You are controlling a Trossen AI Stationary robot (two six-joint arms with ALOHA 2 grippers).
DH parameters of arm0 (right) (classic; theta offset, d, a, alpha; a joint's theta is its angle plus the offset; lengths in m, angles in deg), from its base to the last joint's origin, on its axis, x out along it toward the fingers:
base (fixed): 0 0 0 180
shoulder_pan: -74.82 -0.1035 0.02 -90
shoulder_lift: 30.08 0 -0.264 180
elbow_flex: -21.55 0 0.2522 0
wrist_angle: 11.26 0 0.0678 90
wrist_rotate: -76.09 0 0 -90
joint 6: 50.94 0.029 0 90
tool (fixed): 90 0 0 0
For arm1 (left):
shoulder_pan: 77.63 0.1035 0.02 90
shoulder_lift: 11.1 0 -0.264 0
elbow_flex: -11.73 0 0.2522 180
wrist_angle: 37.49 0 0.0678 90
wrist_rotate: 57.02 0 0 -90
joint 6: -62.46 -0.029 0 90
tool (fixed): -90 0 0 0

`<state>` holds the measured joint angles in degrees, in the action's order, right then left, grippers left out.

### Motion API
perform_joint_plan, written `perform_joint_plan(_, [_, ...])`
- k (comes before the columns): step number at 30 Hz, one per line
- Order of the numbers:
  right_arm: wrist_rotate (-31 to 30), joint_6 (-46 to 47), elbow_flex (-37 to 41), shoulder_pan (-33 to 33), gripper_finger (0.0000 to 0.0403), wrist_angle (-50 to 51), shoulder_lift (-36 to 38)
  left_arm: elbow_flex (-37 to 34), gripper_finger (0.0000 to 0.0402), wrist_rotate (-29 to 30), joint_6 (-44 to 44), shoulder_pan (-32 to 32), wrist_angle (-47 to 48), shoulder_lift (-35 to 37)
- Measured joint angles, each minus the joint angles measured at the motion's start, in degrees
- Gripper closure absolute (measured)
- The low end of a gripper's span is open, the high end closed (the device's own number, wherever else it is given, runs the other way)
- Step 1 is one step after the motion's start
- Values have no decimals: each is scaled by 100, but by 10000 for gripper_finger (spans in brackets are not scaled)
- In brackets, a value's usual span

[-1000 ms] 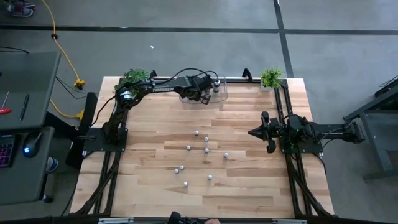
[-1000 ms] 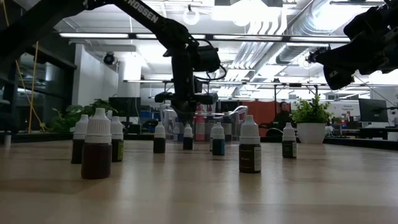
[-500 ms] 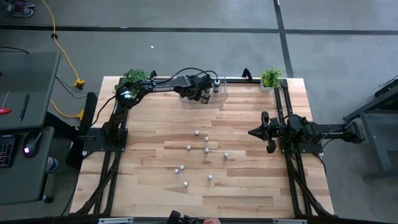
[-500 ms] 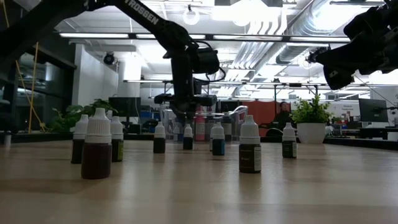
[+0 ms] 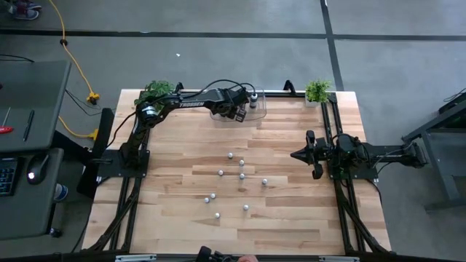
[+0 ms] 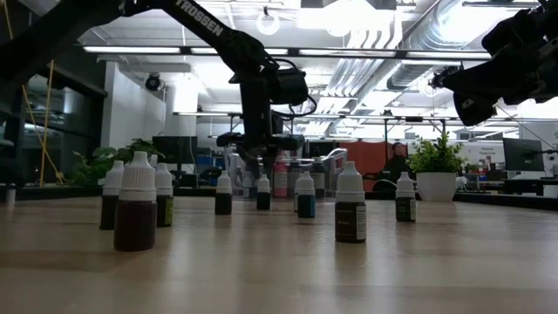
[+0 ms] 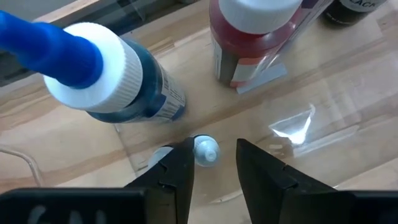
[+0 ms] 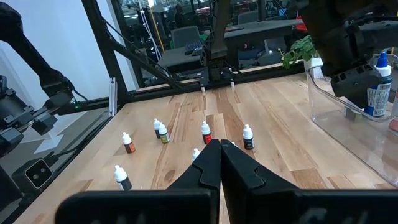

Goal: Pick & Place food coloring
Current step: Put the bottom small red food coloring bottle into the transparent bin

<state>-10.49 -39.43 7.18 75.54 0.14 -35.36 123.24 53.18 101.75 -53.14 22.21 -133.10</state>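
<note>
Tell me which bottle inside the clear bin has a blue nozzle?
The large blue bottle with the white ribbed cap; the red bottle beside it has a plain white cap, and the tiny one is whitish.

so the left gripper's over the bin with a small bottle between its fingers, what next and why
Probably lift the left gripper straight up out of the clear bin. Its fingers stand apart from the small bottle, which looks released, and nine small bottles wait on the table.

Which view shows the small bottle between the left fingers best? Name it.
The left wrist view: the small bottle stands between the open fingers inside the clear bin. The high and low views show only the left arm over the bin; the right wrist view hides it.
</note>
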Motion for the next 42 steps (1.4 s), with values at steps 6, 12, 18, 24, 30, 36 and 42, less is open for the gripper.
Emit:
perform_joint_plan(6, [0,0,0,-1,402,-1,0,100,287,-5,-189,-9,-2,0])
perform_joint_plan(12, [0,0,0,1,402,0,0,359,286,43,-363,-11,14,-2])
perform_joint_plan(18, [0,0,0,-1,402,1,0,625,286,142,-626,-26,74,78])
perform_joint_plan(24, [0,0,0,-1,402,0,-2,772,286,327,-1195,-224,33,557])
perform_joint_plan(30, [0,0,0,1,402,1,-2,770,286,645,-1787,-507,464,1214])
perform_joint_plan(36, [0,0,0,1,402,-1,-2,765,286,664,-2119,-797,1191,1772])
perform_joint_plan(42, [0,0,0,1,402,0,-2,765,286,622,-2303,-1118,2253,2250])
